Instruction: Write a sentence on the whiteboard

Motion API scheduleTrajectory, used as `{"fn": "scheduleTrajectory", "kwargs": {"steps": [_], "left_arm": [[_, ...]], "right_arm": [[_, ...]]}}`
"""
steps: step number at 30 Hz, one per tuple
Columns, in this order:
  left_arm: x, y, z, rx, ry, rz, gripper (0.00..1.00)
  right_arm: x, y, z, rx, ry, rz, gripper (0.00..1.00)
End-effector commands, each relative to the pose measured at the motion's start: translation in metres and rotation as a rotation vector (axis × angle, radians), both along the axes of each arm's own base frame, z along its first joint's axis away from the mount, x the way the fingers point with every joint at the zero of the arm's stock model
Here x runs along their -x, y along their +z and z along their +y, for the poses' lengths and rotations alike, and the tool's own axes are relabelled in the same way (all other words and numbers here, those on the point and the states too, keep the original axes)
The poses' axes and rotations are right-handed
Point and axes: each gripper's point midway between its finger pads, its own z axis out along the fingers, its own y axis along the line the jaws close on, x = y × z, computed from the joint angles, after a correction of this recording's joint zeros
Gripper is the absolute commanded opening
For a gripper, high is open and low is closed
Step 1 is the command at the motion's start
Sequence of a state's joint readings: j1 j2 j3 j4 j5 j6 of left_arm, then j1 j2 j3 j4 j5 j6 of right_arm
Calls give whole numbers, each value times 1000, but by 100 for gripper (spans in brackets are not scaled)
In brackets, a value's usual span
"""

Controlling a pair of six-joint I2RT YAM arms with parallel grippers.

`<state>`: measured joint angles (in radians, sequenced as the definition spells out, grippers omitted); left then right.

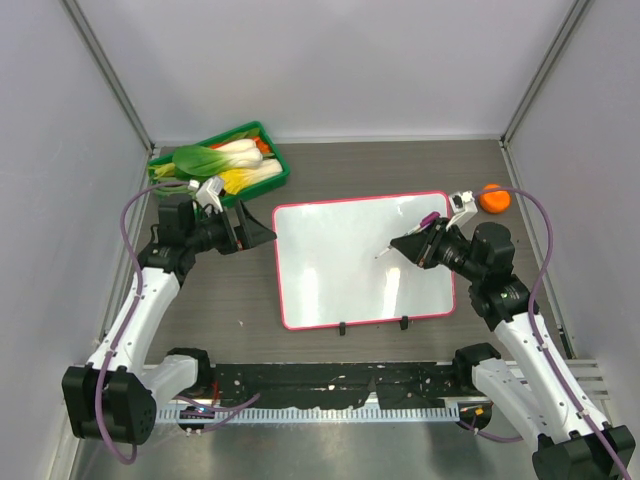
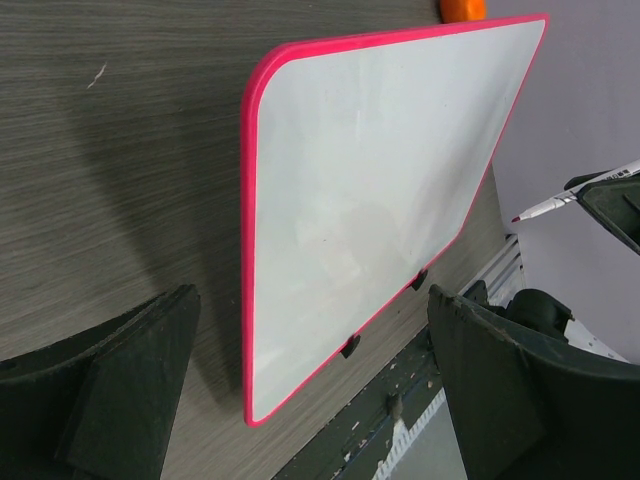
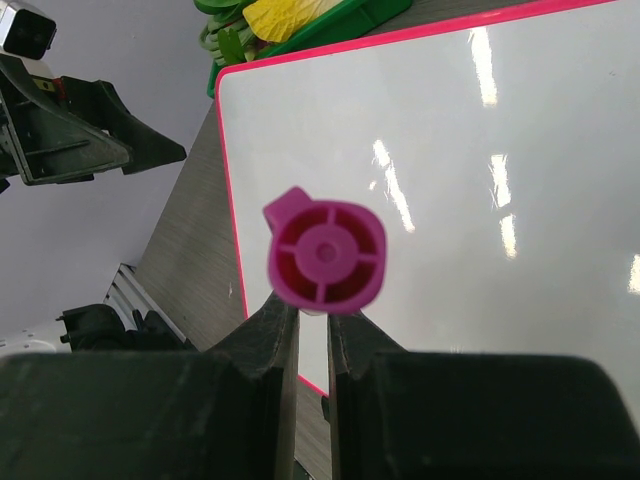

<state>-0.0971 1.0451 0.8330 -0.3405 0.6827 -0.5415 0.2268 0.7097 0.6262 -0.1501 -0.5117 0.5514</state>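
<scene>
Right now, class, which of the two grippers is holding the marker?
The right gripper: it is shut on the purple-capped marker over the whiteboard. The left gripper is open and empty.

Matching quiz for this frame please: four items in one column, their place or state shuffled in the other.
1 whiteboard
2 marker
3 green tray
4 orange object

A far-left corner, holding vegetables
B held in the right gripper
C far right of the table
D middle, lying flat, blank

Pairs: 1-D, 2-B, 3-A, 4-C
</scene>
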Motion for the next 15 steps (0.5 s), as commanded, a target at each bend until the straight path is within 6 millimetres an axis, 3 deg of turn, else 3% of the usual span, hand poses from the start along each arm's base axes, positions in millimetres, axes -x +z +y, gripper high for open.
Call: {"fn": "scheduleTrajectory", "kwargs": {"steps": [1,15], "left_arm": [[-3,11,-3,9,-29,-52,100],[-3,11,-4,9,-31,-54,100]], "right_arm": [[-5,21,1,-12,5,-79,1],[-4,20,1,-14,3,-72,1]]}}
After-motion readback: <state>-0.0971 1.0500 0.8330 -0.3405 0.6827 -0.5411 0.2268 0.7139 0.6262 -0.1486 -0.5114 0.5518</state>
